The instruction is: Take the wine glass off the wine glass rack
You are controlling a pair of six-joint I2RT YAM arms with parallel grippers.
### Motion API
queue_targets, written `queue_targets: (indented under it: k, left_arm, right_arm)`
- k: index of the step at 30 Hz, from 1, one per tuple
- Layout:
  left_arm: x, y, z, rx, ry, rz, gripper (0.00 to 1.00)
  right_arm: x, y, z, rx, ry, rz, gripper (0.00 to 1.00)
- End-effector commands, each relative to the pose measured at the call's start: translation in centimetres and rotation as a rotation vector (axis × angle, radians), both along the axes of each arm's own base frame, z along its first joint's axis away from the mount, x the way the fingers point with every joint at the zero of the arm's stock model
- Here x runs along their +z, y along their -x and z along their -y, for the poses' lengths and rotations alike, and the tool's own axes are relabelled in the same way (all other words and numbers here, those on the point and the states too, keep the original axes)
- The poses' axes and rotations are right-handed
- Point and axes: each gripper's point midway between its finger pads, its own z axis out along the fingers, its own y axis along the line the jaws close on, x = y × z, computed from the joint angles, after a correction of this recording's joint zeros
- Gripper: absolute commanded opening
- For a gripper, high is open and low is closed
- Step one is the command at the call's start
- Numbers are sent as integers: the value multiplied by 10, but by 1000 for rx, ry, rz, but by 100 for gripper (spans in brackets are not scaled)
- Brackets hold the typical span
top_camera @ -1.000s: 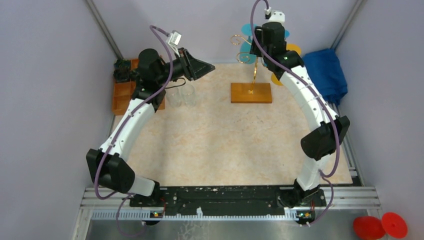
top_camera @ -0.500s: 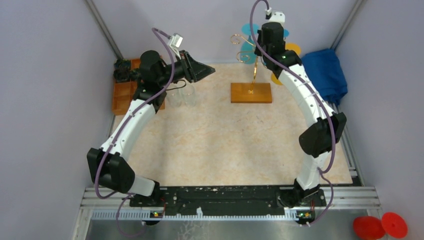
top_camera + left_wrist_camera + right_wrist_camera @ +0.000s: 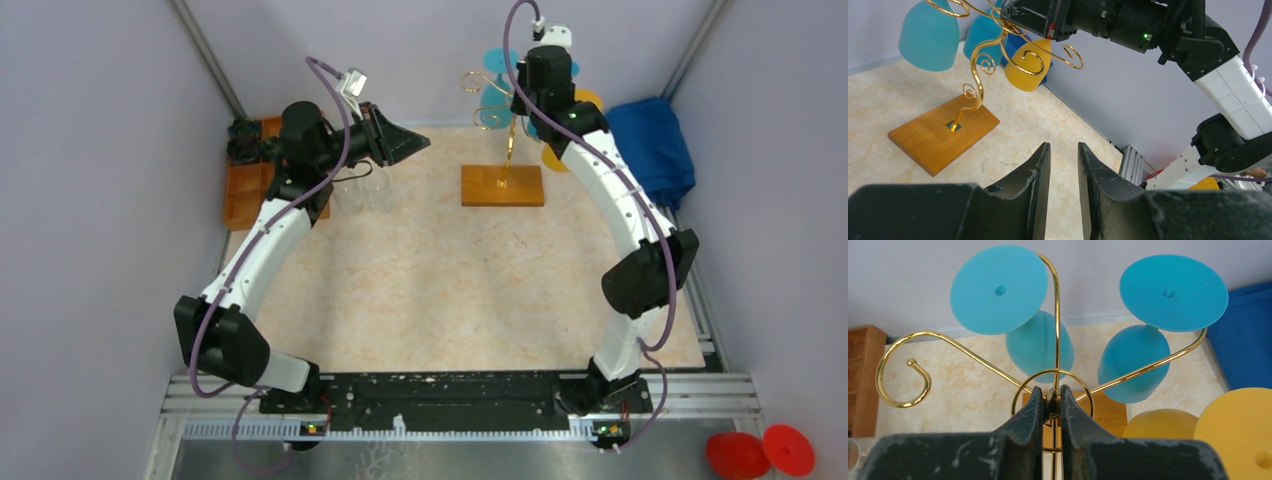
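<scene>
**Right gripper pinches the rack's post; three glasses hang untouched**

A gold wire wine glass rack (image 3: 502, 186) stands on its wooden base near the far edge of a pale stone-patterned table (image 3: 450, 290). Three glasses hang upside down from its curled arms, feet uppermost: a left teal glass (image 3: 1040, 347), a right teal glass (image 3: 1133, 362) and a yellow glass (image 3: 1160, 425) lower to the right. All three are on the rack.

The right gripper (image 3: 1051, 407) reaches in from above, its fingers clamped on the small knob at the top of the central post. The left gripper (image 3: 1064, 175) hovers well apart from the rack, pointing towards it, with a narrow gap between its fingers and nothing in it.

The glasses look like matte coloured plastic — probably light, not very slippery and hard to break. The thin wire likely flexes and the stand could tip, so the hold on the post should steady it. The bowl looks the easiest place to grip. The stem sits between wires, so a glass would have to slide outward along its arm before coming free, and the spiral tips could catch its foot.

The back wall is close behind the rack, and a blue cloth (image 3: 650, 150) lies to its right. The bare table in front offers the most room for moving; clear cups (image 3: 365, 190) and an orange tray (image 3: 245, 190) sit by the left arm.
</scene>
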Motion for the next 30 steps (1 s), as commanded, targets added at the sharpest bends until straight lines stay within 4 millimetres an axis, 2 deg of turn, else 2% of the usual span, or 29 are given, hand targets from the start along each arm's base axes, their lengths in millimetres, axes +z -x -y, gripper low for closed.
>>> queue_targets:
  k: [1, 6, 12, 23, 27, 30]
  left_arm:
    - [19, 5, -2, 2, 2, 62, 32]
    - [20, 4, -2, 1, 2, 63, 31]
    - [21, 2, -1, 0, 5, 62, 31]
    - [24, -2, -1, 3, 7, 67, 30]
    - [23, -2, -1, 3, 5, 64, 30]
    - [21, -1, -1, 3, 1, 62, 30]
  right_arm:
    - [64, 29, -3, 62, -91, 121, 0]
    - [77, 43, -10, 102, -102, 141, 0]
    - [82, 45, -13, 116, -95, 136, 0]
    - [123, 49, -21, 168, -114, 185, 0]
    - [124, 56, -25, 191, -124, 180, 0]
    - [115, 66, -30, 215, -132, 163, 0]
